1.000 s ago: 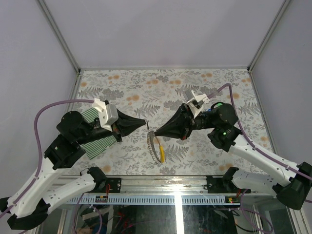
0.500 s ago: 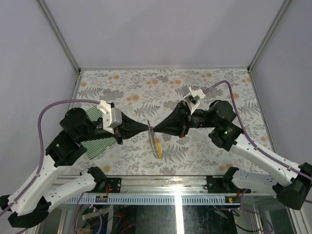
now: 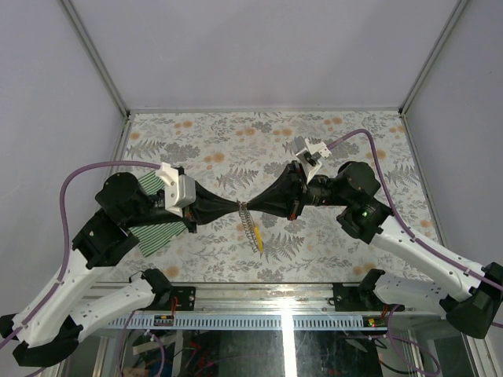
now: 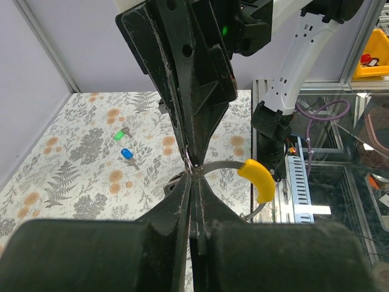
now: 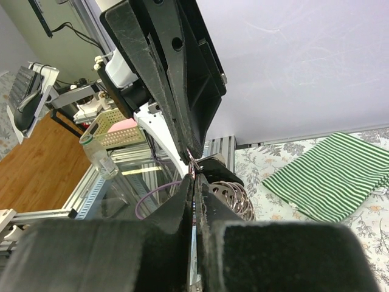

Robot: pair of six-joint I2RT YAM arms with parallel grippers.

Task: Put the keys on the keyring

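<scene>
Both arms were stretched inward so that the left gripper [image 3: 236, 207] and right gripper [image 3: 254, 209] were met tip to tip, each clamped, seemingly, on the keyring [image 3: 251, 228] hung between them, while the blue key [image 4: 126, 153] and green key [image 4: 121, 134] were seen lying on the table [image 3: 196, 133].

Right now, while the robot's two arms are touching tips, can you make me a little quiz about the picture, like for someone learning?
1. True or false: the small blue-headed metal key and the small green-headed metal key already hang on the thin silvery chain keyring with its yellow plastic tag.
2. The green-and-white striped cloth is: A) lying beneath the left arm; B) hanging from the tag; C) wrapped round the keys.
3. Fill in: the left gripper and right gripper both have their jaws ___.
Key: 1 false, both keys lie on the flowery table; 2 A; 3 shut.
</scene>
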